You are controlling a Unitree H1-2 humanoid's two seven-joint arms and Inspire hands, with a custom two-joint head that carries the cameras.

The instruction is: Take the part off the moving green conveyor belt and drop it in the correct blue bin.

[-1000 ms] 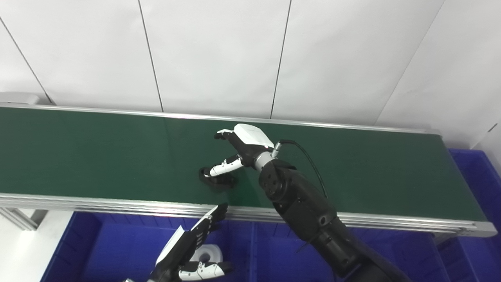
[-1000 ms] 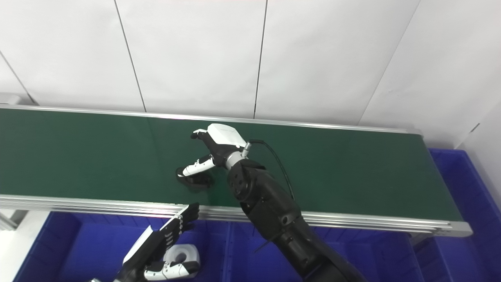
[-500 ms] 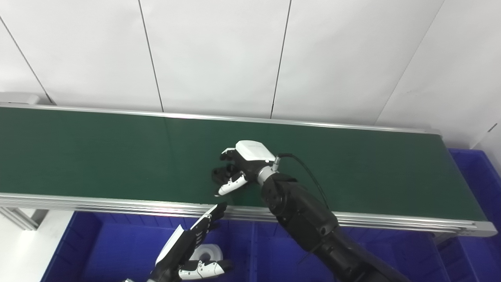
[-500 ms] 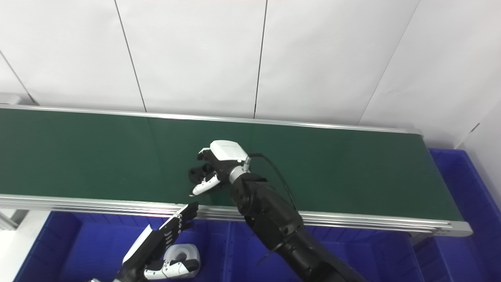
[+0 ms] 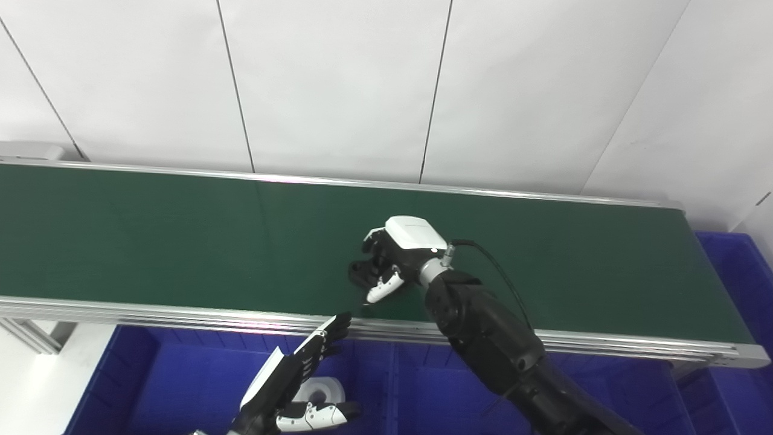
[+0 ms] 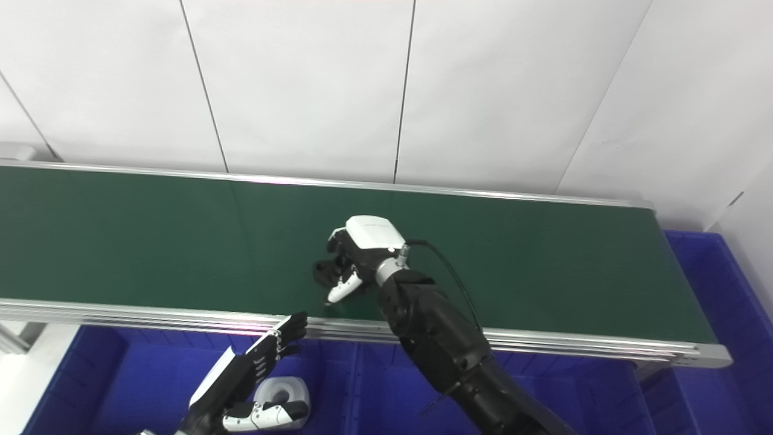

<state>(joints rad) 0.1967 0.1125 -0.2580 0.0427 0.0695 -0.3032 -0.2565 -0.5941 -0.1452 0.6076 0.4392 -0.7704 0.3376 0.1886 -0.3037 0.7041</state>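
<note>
A small black part [image 5: 358, 275] lies on the green conveyor belt [image 5: 151, 241], near its front edge. My right hand [image 5: 395, 254] rests on the belt over the part, with its fingers curled round it and the thumb in front of it. Most of the part is hidden under the hand. It also shows in the right eye view [image 6: 322, 273]. My left hand [image 5: 290, 377] is open and flat, held below the belt's front rail over a blue bin [image 5: 181, 374].
A white ring-shaped part [image 5: 320, 389] lies in the blue bin under my left hand. More blue bin compartments run along below the belt to the right [image 5: 435, 393]. Another blue bin [image 5: 740, 278] stands past the belt's right end. A white panelled wall is behind.
My right hand came down from above the belt, closed its fingers round the black part and moved right with it along the belt. The left hand has stayed still.
</note>
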